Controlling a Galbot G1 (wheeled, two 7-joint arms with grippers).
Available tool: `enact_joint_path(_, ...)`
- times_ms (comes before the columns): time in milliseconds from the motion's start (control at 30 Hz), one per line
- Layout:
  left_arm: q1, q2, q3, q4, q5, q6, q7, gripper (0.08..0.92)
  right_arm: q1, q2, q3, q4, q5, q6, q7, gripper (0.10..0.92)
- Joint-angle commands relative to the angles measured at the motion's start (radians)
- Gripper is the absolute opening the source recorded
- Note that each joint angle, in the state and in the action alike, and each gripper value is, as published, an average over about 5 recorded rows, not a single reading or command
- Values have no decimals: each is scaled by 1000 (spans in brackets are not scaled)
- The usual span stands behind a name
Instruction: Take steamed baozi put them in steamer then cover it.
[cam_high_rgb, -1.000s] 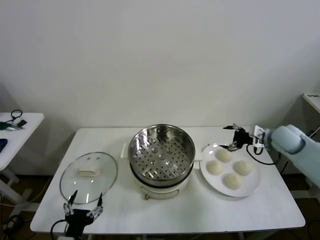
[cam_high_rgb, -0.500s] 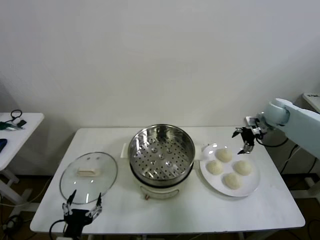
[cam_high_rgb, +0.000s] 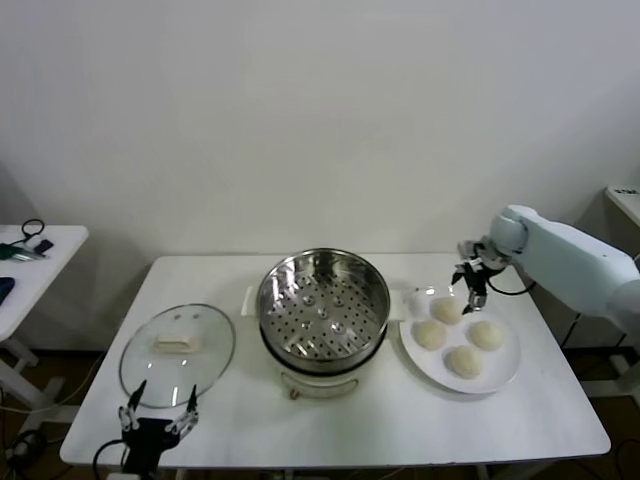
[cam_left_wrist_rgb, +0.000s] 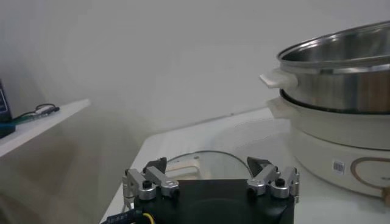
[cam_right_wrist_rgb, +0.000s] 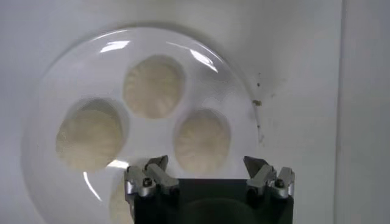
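Observation:
Several cream-white baozi (cam_high_rgb: 447, 310) lie on a white plate (cam_high_rgb: 508, 366) to the right of the steamer (cam_high_rgb: 323, 300), whose perforated steel basket holds nothing. My right gripper (cam_high_rgb: 470, 280) hangs open just above the plate's far edge, over the rearmost bun. In the right wrist view its open gripper (cam_right_wrist_rgb: 207, 167) straddles one baozi (cam_right_wrist_rgb: 202, 141) from above, and three others (cam_right_wrist_rgb: 154, 85) (cam_right_wrist_rgb: 89, 139) lie farther off. The glass cover (cam_high_rgb: 177, 343) lies flat on the table left of the steamer. My left gripper (cam_high_rgb: 158, 415) is parked open at the table's front edge, just short of the cover (cam_left_wrist_rgb: 201, 164).
The steamer (cam_left_wrist_rgb: 341, 67) sits on a white pot base with side handles. A small side table (cam_high_rgb: 35, 250) with cables stands off to the far left. The plate (cam_right_wrist_rgb: 79, 79) lies near the table's right end.
My right arm has swung round, bringing its gripper from beside the plate's far right to above the rearmost bun, pointing down. The left gripper has barely shifted.

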Motion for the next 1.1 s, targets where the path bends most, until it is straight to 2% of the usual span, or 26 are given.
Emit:
enact_joint_path(33, -1, 3, -4, 5, -3, 0, 0, 823, -54, 71, 41, -120, -39, 15, -4, 804)
enact_joint_path(367, -8, 7, -3, 8, -5, 0, -1, 823, -68, 84, 71, -140, -59, 26, 16, 673)
enact_joint_path(567, -6, 7, -6, 7, -8, -1, -3, 823, -30, 56, 48, -77, -41, 36, 11, 586)
enact_joint_path(800, -4, 5, -6, 0, -7, -4, -4, 823, 249, -29, -175, 166, 82, 79, 4, 577)
enact_joint_path(1100, -3, -4, 7, -15, -4, -4, -5, 823, 742, 4, -419, 493, 239, 297, 37, 577)
